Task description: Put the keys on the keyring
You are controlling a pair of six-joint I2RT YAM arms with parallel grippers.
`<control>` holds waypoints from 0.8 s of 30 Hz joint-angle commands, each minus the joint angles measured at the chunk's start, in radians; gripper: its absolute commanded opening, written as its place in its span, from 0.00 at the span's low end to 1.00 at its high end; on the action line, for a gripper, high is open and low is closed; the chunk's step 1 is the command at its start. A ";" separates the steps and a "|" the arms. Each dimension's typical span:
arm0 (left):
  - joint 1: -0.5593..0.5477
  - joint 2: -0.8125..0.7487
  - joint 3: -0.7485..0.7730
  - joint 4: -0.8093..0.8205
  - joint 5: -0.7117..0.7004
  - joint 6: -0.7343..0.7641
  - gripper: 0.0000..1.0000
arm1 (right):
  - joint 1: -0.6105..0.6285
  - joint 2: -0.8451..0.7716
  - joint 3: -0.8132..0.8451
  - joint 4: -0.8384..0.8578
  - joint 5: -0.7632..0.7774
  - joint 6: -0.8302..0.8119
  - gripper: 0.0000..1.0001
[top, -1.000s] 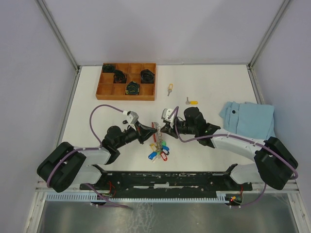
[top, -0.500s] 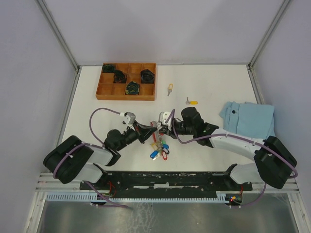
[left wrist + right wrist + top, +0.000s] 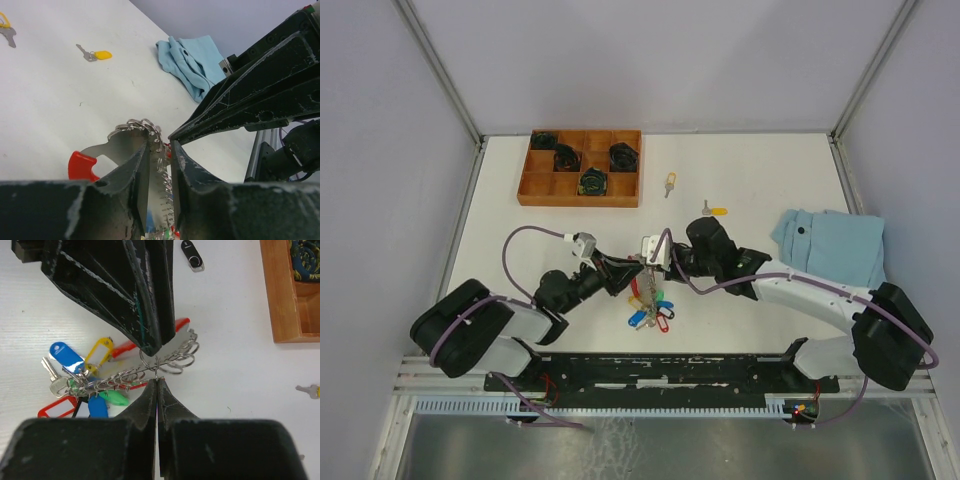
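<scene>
Keyring (image 3: 125, 375) inside narrowly parted left pincer (image 3: 159, 144), right pincer (image 3: 156, 382) pinched shut on its wire loop

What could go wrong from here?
1. The right gripper pinches only one thin ring of the keyring. With the left gripper jaws parted, the bunch may slip or twist.
2. The two grippers' fingertips nearly touch, so they could collide.
3. Two loose keys lie far off, and neither gripper is free.

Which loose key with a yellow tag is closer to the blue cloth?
The yellow-tagged key lying nearer the robot. The other loose key sits farther back, by the wooden tray.
</scene>
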 commanded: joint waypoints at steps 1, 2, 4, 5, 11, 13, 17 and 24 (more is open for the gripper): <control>0.002 -0.088 0.013 -0.105 0.011 0.072 0.33 | 0.003 -0.025 0.084 -0.089 0.025 -0.076 0.01; 0.002 -0.109 0.021 -0.153 0.026 0.097 0.36 | 0.003 -0.021 0.093 -0.100 0.023 -0.085 0.01; 0.002 -0.151 0.037 -0.250 0.063 0.152 0.41 | 0.003 -0.012 0.109 -0.122 0.016 -0.100 0.01; 0.002 -0.168 0.044 -0.290 0.076 0.187 0.42 | 0.003 -0.007 0.118 -0.132 0.016 -0.107 0.01; 0.004 -0.234 0.079 -0.471 0.139 0.332 0.45 | 0.002 0.017 0.156 -0.181 0.001 -0.144 0.01; 0.004 -0.234 0.094 -0.509 0.160 0.359 0.45 | 0.002 0.024 0.162 -0.184 -0.006 -0.146 0.01; 0.007 -0.211 0.119 -0.523 0.190 0.380 0.44 | 0.002 0.027 0.163 -0.180 -0.024 -0.149 0.01; 0.023 -0.174 0.152 -0.495 0.214 0.389 0.44 | 0.002 0.032 0.163 -0.183 -0.044 -0.152 0.01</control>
